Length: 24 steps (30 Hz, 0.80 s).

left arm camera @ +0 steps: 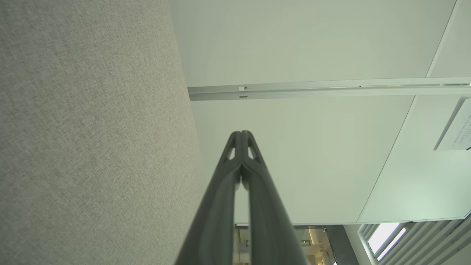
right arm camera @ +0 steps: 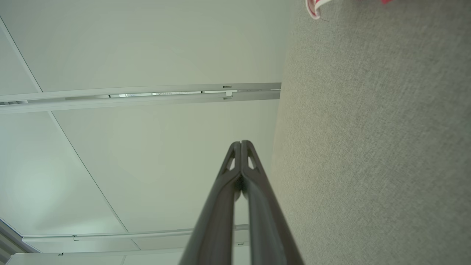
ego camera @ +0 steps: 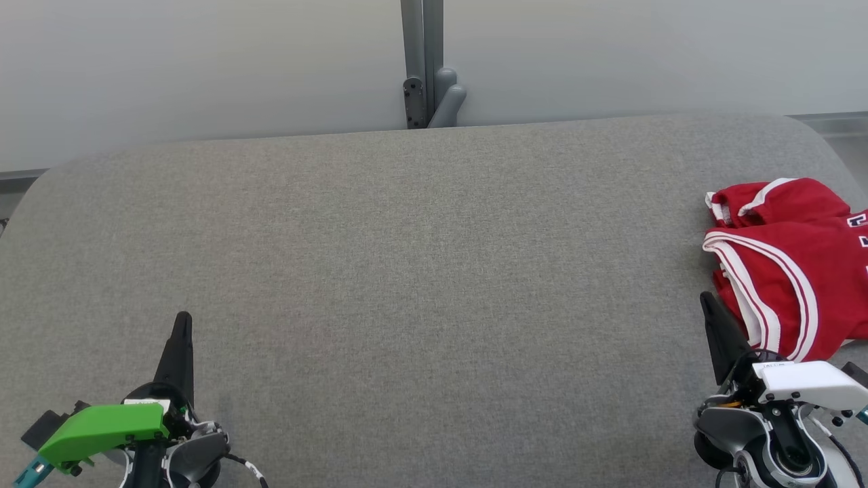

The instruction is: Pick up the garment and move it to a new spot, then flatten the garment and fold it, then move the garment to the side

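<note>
Left tool (ego camera: pixel 182 324): lower left of the frame, clenched on nothing, fingers pressed together; I judge it parked clear of the cloth.
Right tool (ego camera: pixel 706 303): lower right, likewise clenched and empty, its tip just beside the garment's near hem.
Garment (ego camera: pixel 790 257): red with white trim, bunched at the right edge, partly cut off by the frame; it fits a heap awaiting pickup or a fold set aside.
Desk (ego camera: pixel 407 257): grey fabric top, carrying the garment at its right end.
Post (ego camera: pixel 422 61): upper centre, behind the desk.
</note>
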{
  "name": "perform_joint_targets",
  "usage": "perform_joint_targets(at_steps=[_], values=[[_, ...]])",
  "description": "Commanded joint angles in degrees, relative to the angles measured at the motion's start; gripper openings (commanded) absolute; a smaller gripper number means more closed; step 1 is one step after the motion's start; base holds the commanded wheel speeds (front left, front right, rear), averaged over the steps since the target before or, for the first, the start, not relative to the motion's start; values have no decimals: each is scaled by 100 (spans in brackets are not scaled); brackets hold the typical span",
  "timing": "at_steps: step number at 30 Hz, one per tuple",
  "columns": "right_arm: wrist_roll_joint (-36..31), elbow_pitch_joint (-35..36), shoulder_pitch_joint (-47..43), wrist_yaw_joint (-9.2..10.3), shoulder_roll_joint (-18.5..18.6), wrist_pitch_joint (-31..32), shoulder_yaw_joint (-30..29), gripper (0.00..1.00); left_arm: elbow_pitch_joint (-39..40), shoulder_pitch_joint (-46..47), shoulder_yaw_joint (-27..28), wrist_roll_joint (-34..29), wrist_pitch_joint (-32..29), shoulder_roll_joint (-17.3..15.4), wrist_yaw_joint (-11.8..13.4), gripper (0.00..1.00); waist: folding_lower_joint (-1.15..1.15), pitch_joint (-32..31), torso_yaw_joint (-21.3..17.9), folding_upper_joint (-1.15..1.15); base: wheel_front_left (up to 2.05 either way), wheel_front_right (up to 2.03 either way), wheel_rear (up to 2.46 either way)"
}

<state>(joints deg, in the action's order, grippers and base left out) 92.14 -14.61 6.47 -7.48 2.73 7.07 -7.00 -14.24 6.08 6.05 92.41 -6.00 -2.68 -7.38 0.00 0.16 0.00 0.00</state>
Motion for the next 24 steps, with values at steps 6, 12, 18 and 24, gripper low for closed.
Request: perform_joint_targets(at_steps=[6,12,18,24], values=[[30,21,46,-2,28,27,-15,0,18,68,22,7,-20,-38,-26,0,0,0,0,0,0,0,0],[31,21,46,-2,28,27,-15,0,19,67,22,7,-19,-38,-26,0,0,0,0,0,0,0,0],[31,21,46,-2,28,26,-15,0,19,67,22,7,-19,-38,-26,0,0,0,0,0,0,0,0],[31,21,47,-2,28,26,-15,0,18,67,22,7,-18,-38,-26,0,0,0,0,0,0,0,0]])
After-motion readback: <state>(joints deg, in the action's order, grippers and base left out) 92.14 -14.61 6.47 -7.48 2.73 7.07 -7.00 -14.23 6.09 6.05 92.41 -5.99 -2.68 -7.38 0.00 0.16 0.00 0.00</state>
